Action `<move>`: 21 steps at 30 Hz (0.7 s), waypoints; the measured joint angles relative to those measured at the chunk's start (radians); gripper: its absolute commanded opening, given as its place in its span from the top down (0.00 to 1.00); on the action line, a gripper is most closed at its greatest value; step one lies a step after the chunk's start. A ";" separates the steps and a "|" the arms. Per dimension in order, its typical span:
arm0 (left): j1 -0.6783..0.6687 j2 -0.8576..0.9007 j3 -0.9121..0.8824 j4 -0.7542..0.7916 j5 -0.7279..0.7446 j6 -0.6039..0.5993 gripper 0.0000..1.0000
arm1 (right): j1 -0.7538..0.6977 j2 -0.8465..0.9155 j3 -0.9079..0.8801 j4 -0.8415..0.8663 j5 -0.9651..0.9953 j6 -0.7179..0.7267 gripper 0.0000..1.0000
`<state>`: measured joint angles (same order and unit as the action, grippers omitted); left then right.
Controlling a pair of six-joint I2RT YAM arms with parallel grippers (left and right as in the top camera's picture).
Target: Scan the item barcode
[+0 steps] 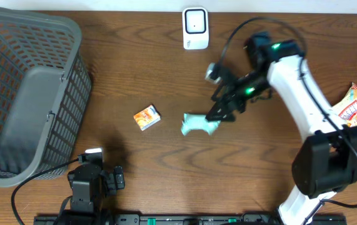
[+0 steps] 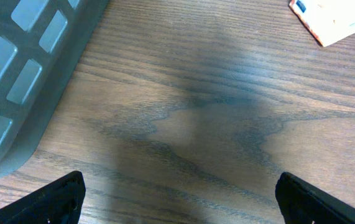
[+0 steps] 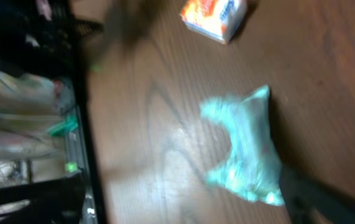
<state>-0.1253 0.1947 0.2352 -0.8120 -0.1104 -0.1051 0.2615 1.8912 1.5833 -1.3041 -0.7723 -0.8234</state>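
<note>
Mint-green soft pouch (image 1: 197,125) lies flat on the wood table (image 1: 165,181), on the robot's side of the white scanner (image 1: 195,28) and well apart from it. Right hand (image 1: 217,116) sits just at the pouch's right end, also short of the scanner. Its fingers are spread and released, gripping nothing. The wrist view is blurred, but the pouch looks free on the table. Left hand (image 2: 177,185) is released too, with nothing between its fingers. It is parked far from the scanner at the near left.

Progress, my read: early. The pouch is not lifted or presented to the scanner. Left to do: grasp, carry up to the scanner, turn the barcode to its face. No barcode visible on the pouch, so I can't tell which side carries it.

Around: small orange box (image 1: 147,117) sits left of the scanner and nearer the robot. Grey basket (image 1: 75,94) is far left of the scanner, and a snack bag (image 1: 356,107) far right. Table between pouch and scanner looks bare, nothing blocking. The limp pouch may sag when lifted.
</note>
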 measured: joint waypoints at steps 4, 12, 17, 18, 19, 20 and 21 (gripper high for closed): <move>0.000 0.000 0.000 0.000 0.000 0.000 0.02 | 0.079 0.000 -0.131 0.193 0.108 0.171 0.01; 0.000 0.000 0.000 0.000 0.000 0.000 0.02 | 0.206 0.000 -0.233 0.328 0.263 0.388 0.22; 0.000 0.000 0.000 0.000 0.000 0.000 0.02 | 0.249 0.000 -0.233 0.394 0.271 0.433 0.99; 0.000 0.000 0.000 0.000 0.000 0.000 0.02 | 0.254 0.000 -0.233 0.418 0.272 0.443 0.99; 0.000 0.000 0.000 0.000 0.000 0.000 0.02 | 0.257 0.000 -0.233 0.440 0.272 0.461 0.98; 0.000 0.000 0.000 0.000 0.000 0.000 0.02 | 0.258 0.000 -0.233 0.463 0.274 0.483 0.98; 0.000 0.000 0.000 0.000 0.000 0.000 0.02 | 0.258 0.000 -0.233 0.492 0.282 0.514 0.99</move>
<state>-0.1253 0.1947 0.2352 -0.8120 -0.1104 -0.1051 0.5198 1.8915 1.3506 -0.8124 -0.4908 -0.3096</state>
